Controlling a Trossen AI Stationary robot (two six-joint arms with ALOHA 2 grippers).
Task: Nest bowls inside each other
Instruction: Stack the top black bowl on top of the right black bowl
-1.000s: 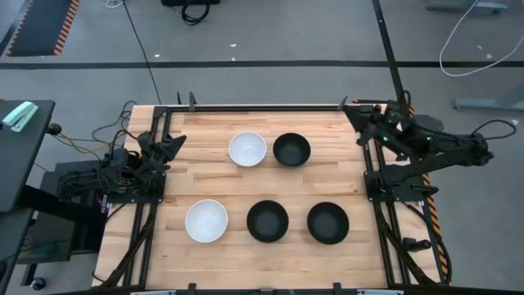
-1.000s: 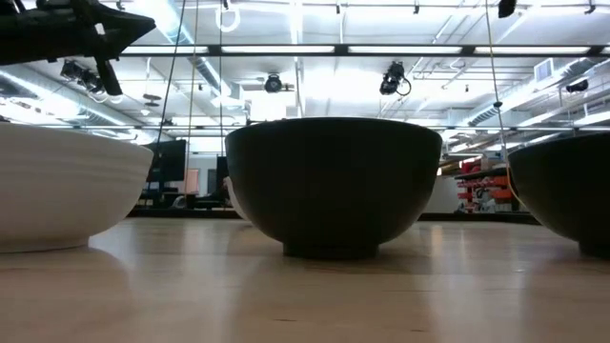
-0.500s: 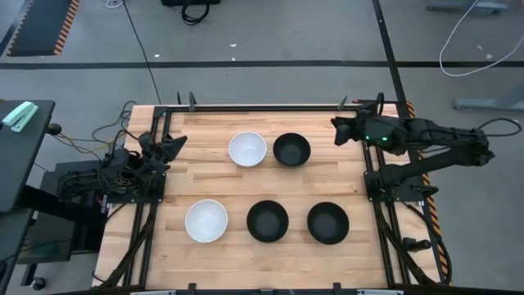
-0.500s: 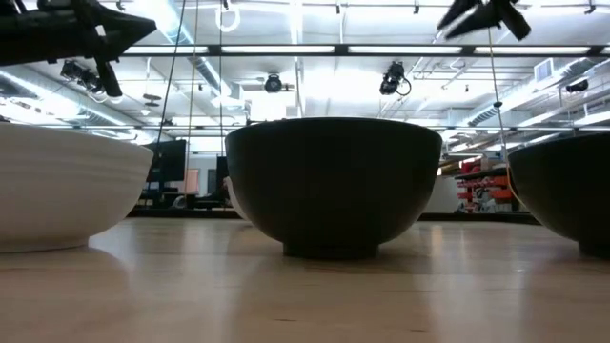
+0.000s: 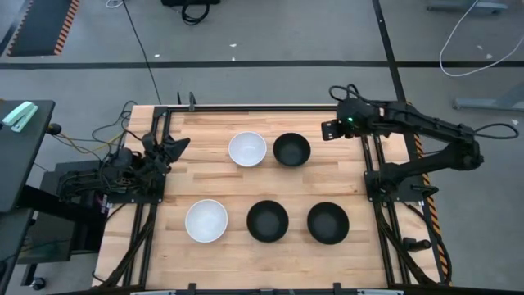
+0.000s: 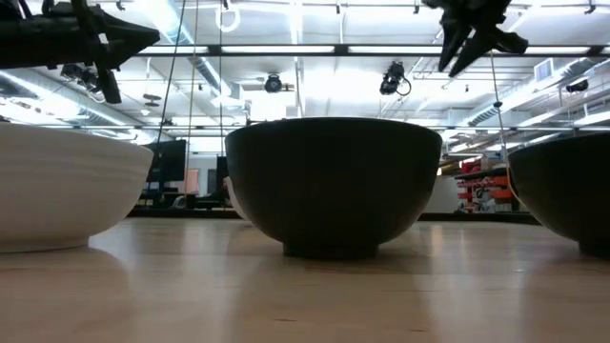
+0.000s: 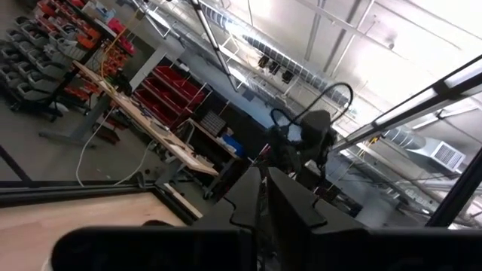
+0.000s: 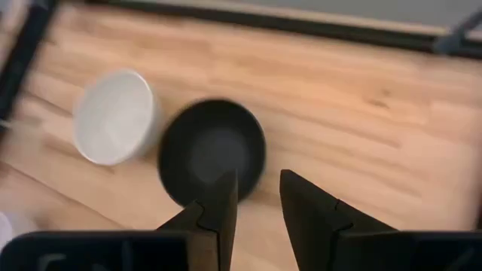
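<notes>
Five bowls sit apart on the table point(image 5: 205, 176), none nested. From the left: the left gripper point(image 5: 174, 146), clenched and empty, waits at the table's edge; white bowls point(image 5: 206, 221) point(image 5: 247, 149); black bowls point(image 5: 268, 220) point(image 5: 291, 150) point(image 5: 328, 222). We judge them rigid, light and slippery; a thin rim offers the hold. The right gripper point(image 5: 329, 129), released, hovers beside the rear black bowl; nothing obstructs it.

R gripper point(image 5: 327, 130) | moved in from R table edge toward far black bowl point(image 5: 291, 150) | jaws opened
</notes>
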